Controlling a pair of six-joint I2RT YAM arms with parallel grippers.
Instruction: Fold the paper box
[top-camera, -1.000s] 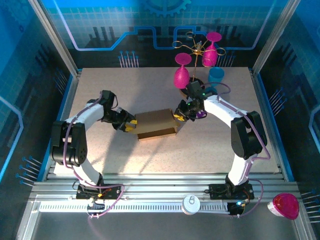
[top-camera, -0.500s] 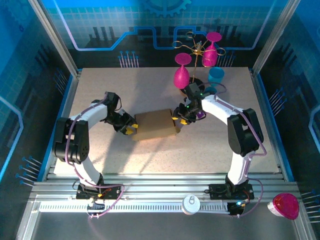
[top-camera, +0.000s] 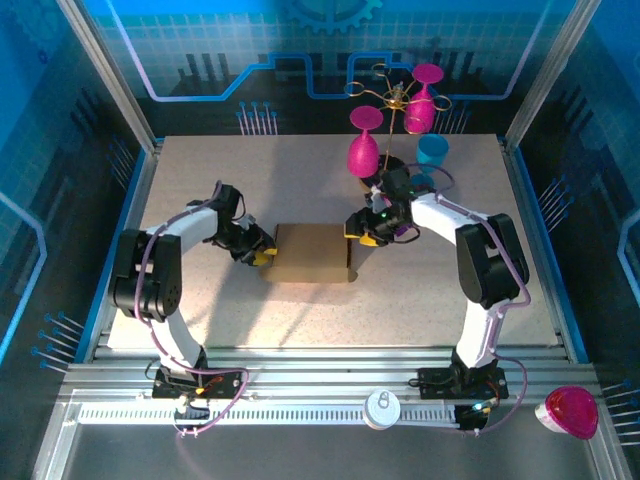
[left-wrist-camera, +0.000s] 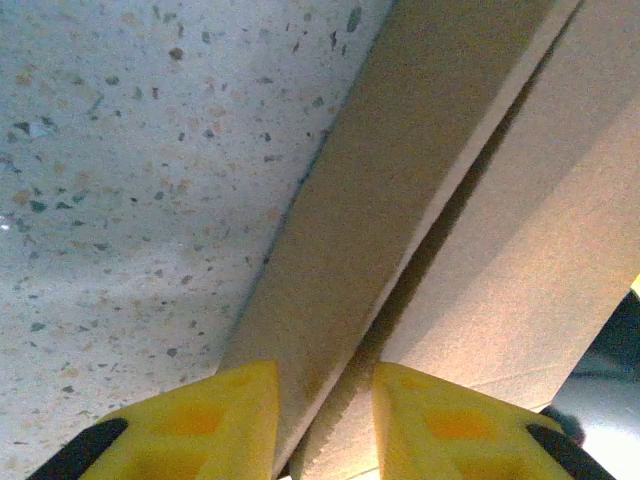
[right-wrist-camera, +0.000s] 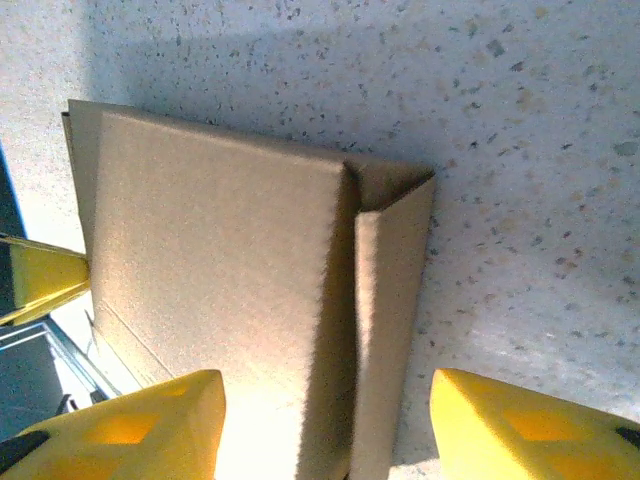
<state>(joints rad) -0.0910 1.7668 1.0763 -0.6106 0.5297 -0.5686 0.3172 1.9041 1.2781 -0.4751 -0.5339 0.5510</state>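
Resting on roomy speckled table (top-camera: 250, 180), matte brown paper box (top-camera: 312, 253), left fingers (left-wrist-camera: 210, 420) straddling its edge, right fingers (right-wrist-camera: 140, 425) wide, empty.

In the left wrist view the paper box (left-wrist-camera: 430, 200) runs off top and right. Left gripper (left-wrist-camera: 325, 400) straddles its flap, pinching or not, hard to say.

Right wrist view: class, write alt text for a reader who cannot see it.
A brown paper box lies on a speckled table, a narrow flap running along its right edge. The right tool hovers open at the box's near end, yellow fingertips wide apart.
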